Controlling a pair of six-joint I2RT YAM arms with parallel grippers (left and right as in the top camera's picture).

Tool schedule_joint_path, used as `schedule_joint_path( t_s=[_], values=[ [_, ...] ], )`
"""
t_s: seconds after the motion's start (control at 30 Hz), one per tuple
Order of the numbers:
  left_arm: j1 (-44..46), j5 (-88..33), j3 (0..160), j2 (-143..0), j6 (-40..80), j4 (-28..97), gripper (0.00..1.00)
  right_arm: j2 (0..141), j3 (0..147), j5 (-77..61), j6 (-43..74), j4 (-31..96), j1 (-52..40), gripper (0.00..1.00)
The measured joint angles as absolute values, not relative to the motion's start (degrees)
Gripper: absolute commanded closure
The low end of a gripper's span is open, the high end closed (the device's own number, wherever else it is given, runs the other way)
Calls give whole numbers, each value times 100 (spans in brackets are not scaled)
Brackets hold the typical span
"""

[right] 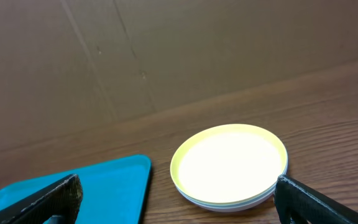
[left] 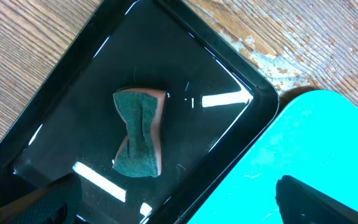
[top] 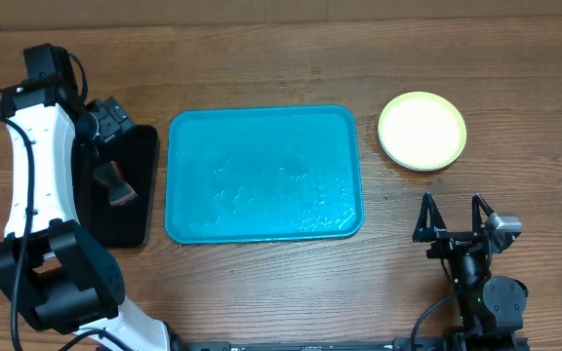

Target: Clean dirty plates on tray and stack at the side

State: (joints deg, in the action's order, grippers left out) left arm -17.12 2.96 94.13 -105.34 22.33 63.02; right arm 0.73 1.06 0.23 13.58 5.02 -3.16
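Observation:
The turquoise tray (top: 264,174) lies mid-table with nothing on it but wet streaks; its corner shows in the left wrist view (left: 303,155) and the right wrist view (right: 73,186). The plates sit stacked on the table to the tray's right, the yellow-green one (top: 421,130) on top; paler rims show beneath it in the right wrist view (right: 229,165). My left gripper (top: 115,146) is open above a narrow black tray (top: 120,185) holding a green-and-pink sponge (left: 140,132). My right gripper (top: 454,226) is open and empty, near the front edge, short of the stack.
The black tray (left: 73,81) sits just off the turquoise tray's left side. A cardboard wall (right: 166,50) stands behind the table. Bare wooden tabletop (top: 261,292) lies in front of the turquoise tray.

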Motion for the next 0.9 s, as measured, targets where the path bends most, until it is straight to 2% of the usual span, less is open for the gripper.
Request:
schedule_joint_path(
  t_s=[0.9],
  values=[
    [-1712,296,9413,-10534,2233,6302,0,73,104,21,1299,513,-316,0]
  ],
)
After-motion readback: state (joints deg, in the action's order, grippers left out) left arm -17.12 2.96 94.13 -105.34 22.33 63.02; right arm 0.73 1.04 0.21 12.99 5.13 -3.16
